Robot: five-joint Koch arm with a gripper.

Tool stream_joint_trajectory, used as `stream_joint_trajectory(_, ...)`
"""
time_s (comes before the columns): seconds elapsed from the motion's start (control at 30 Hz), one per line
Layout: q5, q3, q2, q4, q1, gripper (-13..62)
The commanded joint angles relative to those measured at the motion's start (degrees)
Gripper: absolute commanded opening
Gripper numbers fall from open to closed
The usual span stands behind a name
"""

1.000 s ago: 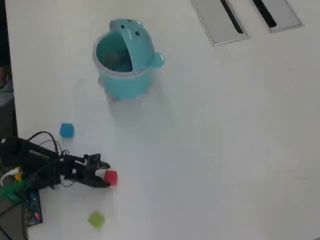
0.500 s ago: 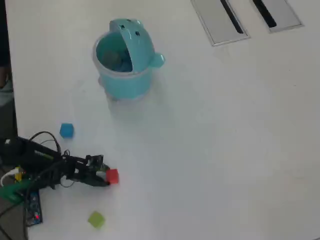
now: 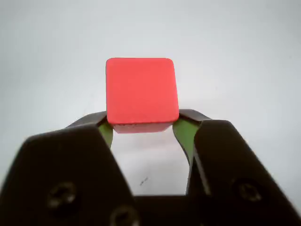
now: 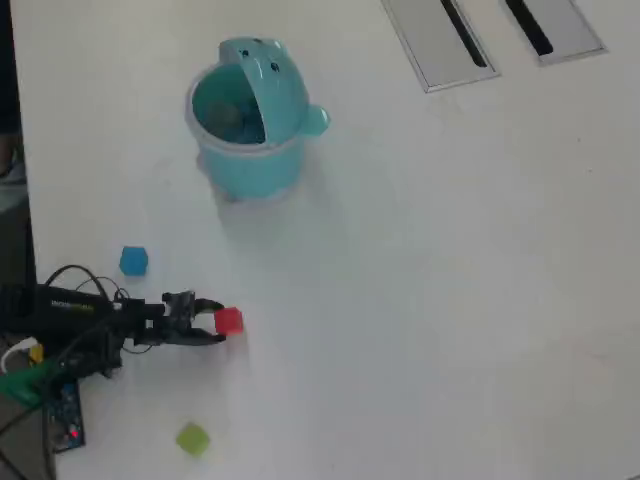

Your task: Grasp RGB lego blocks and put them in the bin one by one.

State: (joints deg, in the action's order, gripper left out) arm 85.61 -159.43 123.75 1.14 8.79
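Observation:
In the wrist view, my gripper is shut on the red block. Its green-padded fingertips press the block's near corners from both sides. From overhead, the gripper holds the red block at the table's lower left. The blue block lies up and to the left of it. Below it, near the front edge, rests the yellow-green block. The teal bin stands further up the table with its animal-face lid flipped open.
Two grey slotted panels sit at the top right in the overhead view. The arm's base, cables and a circuit board crowd the lower left by the table's left edge.
The gripper has carried the red block up the overhead picture and slightly right, towards the bin. The other blocks and the bin have not moved.

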Motion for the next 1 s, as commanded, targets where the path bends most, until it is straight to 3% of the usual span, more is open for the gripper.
stream_joint_trajectory(0.0, -4.22, 4.83, 5.45, 2.37, -3.52, 5.4)
stream_joint_trajectory(0.13, -8.17, 5.01, 11.51, -0.26, -8.53, 5.4)
stream_joint_trajectory(0.43, -14.94, 15.82, 11.69, -0.44, -9.84, 5.4)
stream_joint_trajectory(0.97, -14.33, 29.79, 11.87, 3.96, -24.08, 5.3)
